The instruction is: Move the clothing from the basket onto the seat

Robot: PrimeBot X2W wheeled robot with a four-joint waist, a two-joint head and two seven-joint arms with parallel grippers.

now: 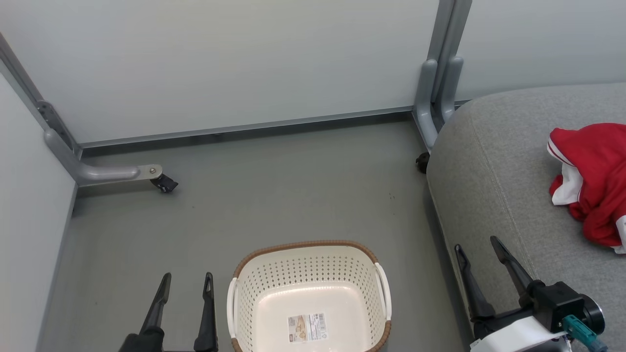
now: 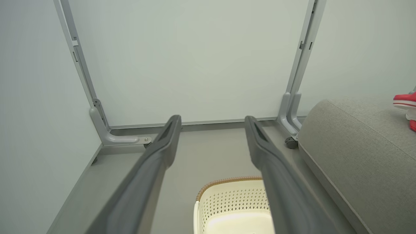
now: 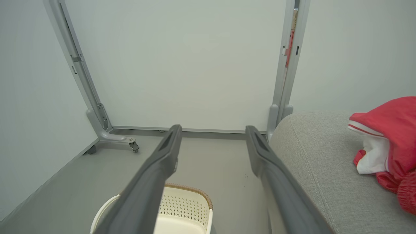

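The red clothing (image 1: 594, 183) with white trim lies bunched on the grey seat (image 1: 494, 171) at the right; it also shows as clothing (image 3: 388, 146) on the seat (image 3: 318, 169), and as a red edge of clothing (image 2: 404, 100) on the seat (image 2: 354, 152). The cream basket (image 1: 309, 298) with a brown rim stands on the floor at bottom centre, holding nothing but a paper label on its base; basket (image 2: 234, 204), basket (image 3: 182, 211). My left gripper (image 1: 187, 281) is open, left of the basket. My right gripper (image 1: 477, 242) is open over the seat's left edge.
Pale partition panels (image 1: 220, 63) enclose the grey floor (image 1: 254, 195) at the back and left. Their grey metal feet (image 1: 112, 172) with castors jut onto the floor at the left and beside the seat's far corner.
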